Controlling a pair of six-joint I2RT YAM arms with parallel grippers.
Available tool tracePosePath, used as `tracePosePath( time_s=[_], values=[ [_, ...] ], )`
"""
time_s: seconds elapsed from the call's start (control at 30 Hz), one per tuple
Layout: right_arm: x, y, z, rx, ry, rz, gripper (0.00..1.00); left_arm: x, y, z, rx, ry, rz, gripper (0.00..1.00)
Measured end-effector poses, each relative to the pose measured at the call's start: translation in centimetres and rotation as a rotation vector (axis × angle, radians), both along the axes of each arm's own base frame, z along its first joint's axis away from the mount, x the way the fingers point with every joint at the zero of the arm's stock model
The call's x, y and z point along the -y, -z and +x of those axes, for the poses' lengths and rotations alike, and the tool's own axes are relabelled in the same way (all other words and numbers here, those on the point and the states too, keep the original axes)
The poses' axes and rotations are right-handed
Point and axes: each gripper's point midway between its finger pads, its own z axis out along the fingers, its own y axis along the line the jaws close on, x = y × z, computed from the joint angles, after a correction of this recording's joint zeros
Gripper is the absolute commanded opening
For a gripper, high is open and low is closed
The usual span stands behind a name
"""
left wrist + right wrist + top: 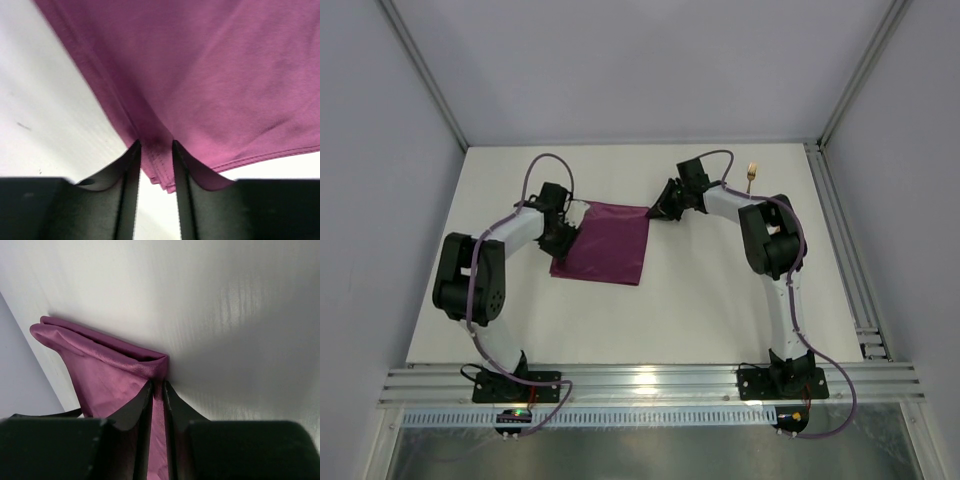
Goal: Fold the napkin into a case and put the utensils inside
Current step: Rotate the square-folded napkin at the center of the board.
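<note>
Magenta napkin point(603, 243) lies layered on the table point(720, 300), its far right corner clamped by right gripper, left gripper point(154, 155) part open over the near left corner (gold fork point(752, 173) waits well apart); risk: a thin hem could slip out on lifting, skewing the fold.

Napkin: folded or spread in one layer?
Folded at least once: the napkin shows stacked hems at the corner under the part-open left gripper and a doubled edge at the right gripper.
</note>
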Motion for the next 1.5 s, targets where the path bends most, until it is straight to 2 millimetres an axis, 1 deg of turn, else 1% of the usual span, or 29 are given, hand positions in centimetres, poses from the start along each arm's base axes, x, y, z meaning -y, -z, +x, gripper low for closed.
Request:
tracePosePath(
  time_s=[0.07,0.1,0.13,0.17,0.23,0.33,0.43,0.5,0.57,0.67,0.77,0.93,1.07,1.1,1.17,1.2,1.27,1.3,1.37,1.4,1.47,1.5],
  values=[
    [0.0,0.1,0.0,-0.003,0.002,0.002,0.10,-0.9,0.0,0.2,-0.002,-0.027,-0.015,0.25],
    [0.0,0.1,-0.1,-0.004,0.002,0.003,0.08,-1.3,0.0,0.3,-0.004,-0.040,-0.022,0.27],
    [0.0,0.1,-0.1,-0.005,0.002,0.004,0.06,-1.7,0.0,0.4,-0.006,-0.051,-0.029,0.30],
    [0.0,0.2,-0.1,-0.005,0.002,0.006,0.04,-2.0,0.0,0.4,-0.007,-0.058,-0.039,0.38],
    [0.0,0.5,-0.3,-0.007,0.003,0.007,0.04,-2.3,0.0,0.5,-0.011,-0.064,-0.056,0.42],
    [-0.1,0.7,-0.5,-0.005,0.001,0.023,0.04,-2.2,-0.3,0.2,-0.013,-0.056,-0.080,0.44],
    [0.0,0.7,-1.1,0.001,-0.001,0.035,0.04,-2.1,-1.3,0.1,0.003,-0.055,-0.108,0.44],
    [0.4,0.7,-2.2,-0.001,-0.002,0.034,0.04,-2.4,-2.4,0.2,0.027,-0.063,-0.127,0.45],
    [1.2,0.7,-3.9,-0.010,0.002,0.018,0.04,-3.0,-3.4,0.2,0.050,-0.068,-0.140,0.45],
    [2.4,0.8,-7.1,-0.028,0.002,-0.005,0.04,-3.6,-4.7,0.1,0.076,-0.074,-0.161,0.46],
    [3.6,1.0,-10.8,-0.048,-0.004,-0.026,0.04,-3.7,-5.3,-0.1,0.085,-0.061,-0.177,0.46],
    [4.4,1.2,-16.6,-0.044,-0.039,-0.036,0.04,-3.4,-5.0,-1.0,0.055,-0.044,-0.195,0.47],
    [4.0,1.4,-21.5,-0.051,-0.088,-0.031,0.04,-3.2,-4.3,-2.1,0.017,-0.031,-0.203,0.47],
    [3.9,1.4,-22.4,-0.055,-0.102,-0.033,0.05,-3.1,-4.2,-2.3,0.009,-0.028,-0.205,0.48],
    [3.3,1.4,-24.7,-0.059,-0.145,-0.040,0.12,-3.1,-4.0,-2.7,-0.003,-0.025,-0.209,0.48],
    [3.2,1.4,-25.5,-0.063,-0.162,-0.043,0.22,-3.0,-3.9,-2.8,-0.008,-0.023,-0.210,0.48],
    [3.2,1.1,-27.0,-0.076,-0.184,-0.047,0.32,-3.0,-3.8,-3.2,-0.019,-0.018,-0.211,0.49],
    [3.5,0.9,-27.4,-0.080,-0.189,-0.056,0.44,-3.0,-3.8,-3.3,-0.024,-0.014,-0.210,0.49],
    [4.2,0.4,-28.0,-0.078,-0.197,-0.079,0.52,-3.0,-3.7,-3.5,-0.029,-0.007,-0.209,0.50],
    [4.7,0.1,-28.2,-0.068,-0.202,-0.100,0.59,-3.0,-3.7,-3.5,-0.032,-0.003,-0.208,0.49],
    [5.7,-0.2,-28.6,-0.065,-0.221,-0.151,0.63,-3.1,-3.7,-3.7,-0.038,-0.001,-0.208,0.50],
    [6.2,-0.6,-28.6,-0.056,-0.232,-0.182,0.64,-3.1,-3.7,-3.8,-0.041,-0.001,-0.207,0.50]
  ],
)
